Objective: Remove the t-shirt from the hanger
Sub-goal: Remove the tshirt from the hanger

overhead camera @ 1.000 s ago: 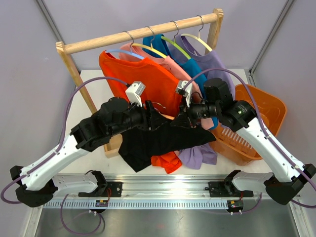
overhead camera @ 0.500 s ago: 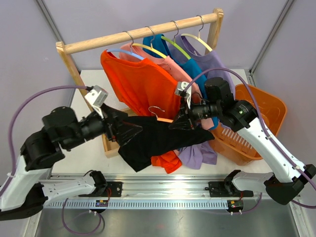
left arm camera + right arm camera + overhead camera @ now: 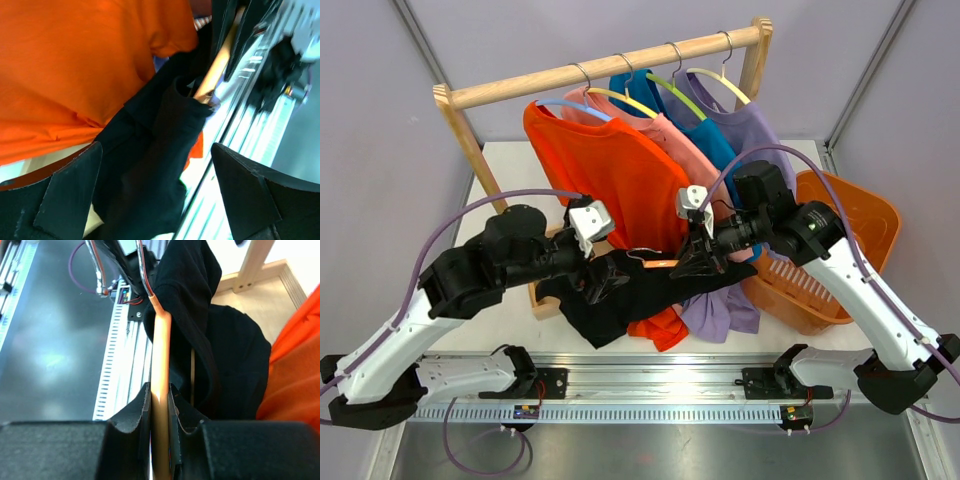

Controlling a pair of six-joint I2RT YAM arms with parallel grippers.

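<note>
At the near edge of a white table, the left gripper hovers with its fingers spread wide, holding nothing; a black t-shirt hangs in the gap between them, and no pad visibly presses on the cloth. The shirt droops in a bunched heap, low in front of the wooden rack, with one end gathered over a peach-coloured hanger whose wire hook is off the rail and points toward the left arm. The hanger is out in the open, between the two arms and below the hem of an orange t-shirt. That shirt hangs on the rail beside pink, blue and purple ones. The right gripper is closed tight on the bare arm of the hanger, which the wrist view shows running straight out from between its fingers to the wire hook, beside the black fabric. An orange basket sits on the table at far right.
</note>
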